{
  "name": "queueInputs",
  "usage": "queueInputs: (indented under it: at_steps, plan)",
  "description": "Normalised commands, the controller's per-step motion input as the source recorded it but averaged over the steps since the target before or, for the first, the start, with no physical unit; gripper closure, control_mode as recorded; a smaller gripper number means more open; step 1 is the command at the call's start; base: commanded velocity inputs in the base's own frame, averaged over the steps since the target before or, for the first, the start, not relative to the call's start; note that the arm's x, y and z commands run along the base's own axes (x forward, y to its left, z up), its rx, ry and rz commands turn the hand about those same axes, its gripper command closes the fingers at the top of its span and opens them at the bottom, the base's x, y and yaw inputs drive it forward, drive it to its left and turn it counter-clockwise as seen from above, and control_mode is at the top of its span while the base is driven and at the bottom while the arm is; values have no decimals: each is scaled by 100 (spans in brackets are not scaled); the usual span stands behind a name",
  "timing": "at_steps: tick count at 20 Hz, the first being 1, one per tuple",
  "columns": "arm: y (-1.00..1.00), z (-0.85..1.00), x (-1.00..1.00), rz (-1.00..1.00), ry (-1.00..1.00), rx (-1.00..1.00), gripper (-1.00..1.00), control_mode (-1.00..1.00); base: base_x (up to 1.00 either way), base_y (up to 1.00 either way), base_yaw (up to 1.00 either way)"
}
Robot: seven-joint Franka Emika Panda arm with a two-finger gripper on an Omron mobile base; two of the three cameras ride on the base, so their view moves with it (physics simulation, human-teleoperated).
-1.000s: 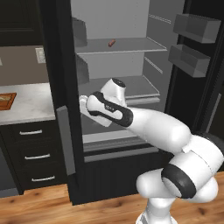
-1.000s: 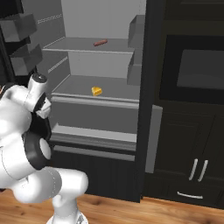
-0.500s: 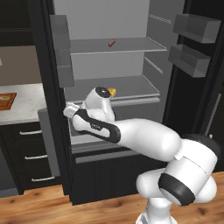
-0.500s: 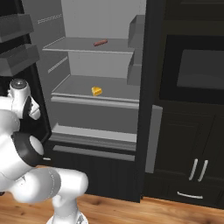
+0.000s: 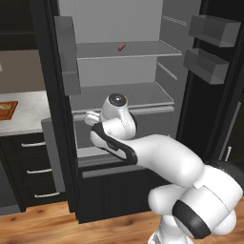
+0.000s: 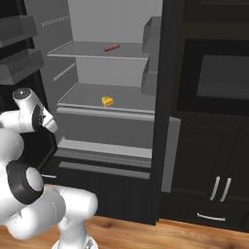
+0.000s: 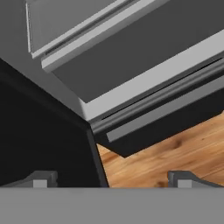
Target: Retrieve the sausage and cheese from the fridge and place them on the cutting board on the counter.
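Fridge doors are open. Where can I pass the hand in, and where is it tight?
Widest gap: above the lower shelf, either side of the cheese. The upper shelf is bare left of the sausage. Tight: the door bins, and the arm's elbow crowds the fridge front. Open gripper points at the drawer.

Black fridge [image 5: 45, 57] with pale grey interior shelves [image 6: 104, 50] — reddish-brown sausage [image 6: 111, 47], bright yellow cheese wedge [image 6: 107, 101], orange-brown cutting board [image 5: 6, 109] on white-grey counter [image 5: 28, 116] — warm wood-grain floor [image 7: 175, 148].
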Motion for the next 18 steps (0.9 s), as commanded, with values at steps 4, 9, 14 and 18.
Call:
queueInputs:
  at_steps: [4,9,14,18]
  plan:
    - [-68,4,19,-7,-8,-7,-100,-100,0,0,0]
    - [-68,10,30,-1,-6,-2,-100,-100,0,0,0]
    - [-58,13,38,3,0,-6,-100,-100,0,0,0]
    - [-50,14,50,14,0,-4,-100,-100,0,0,0]
